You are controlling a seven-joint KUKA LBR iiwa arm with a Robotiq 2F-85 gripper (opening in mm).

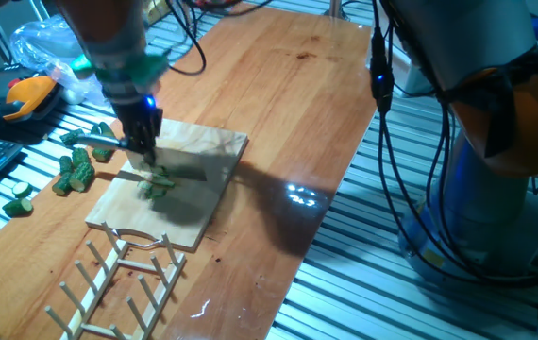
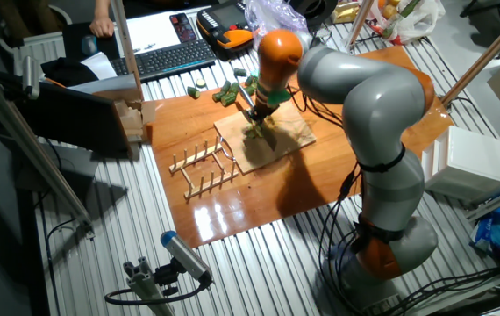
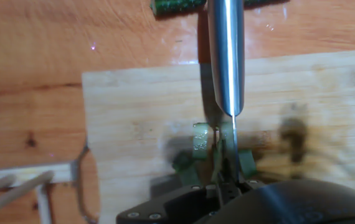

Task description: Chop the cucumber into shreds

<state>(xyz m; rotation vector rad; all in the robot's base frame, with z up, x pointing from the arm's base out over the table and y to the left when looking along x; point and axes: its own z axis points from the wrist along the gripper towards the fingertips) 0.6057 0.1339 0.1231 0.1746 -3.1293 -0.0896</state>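
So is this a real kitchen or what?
Probably a robot lab, not a kitchen: the table sits on metal rails, with a computer keyboard behind it and loose cables on the metal-slatted bench.

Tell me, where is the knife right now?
The knife is held by the gripper over the wooden board, its blade down among the shreds.

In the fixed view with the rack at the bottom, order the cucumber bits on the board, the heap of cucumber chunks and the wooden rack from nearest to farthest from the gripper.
1. Cucumber bits, on the cutting board, right under the gripper.
2. Heap of cucumber chunks, off the board's left edge.
3. Wooden rack, beyond the board's near edge.
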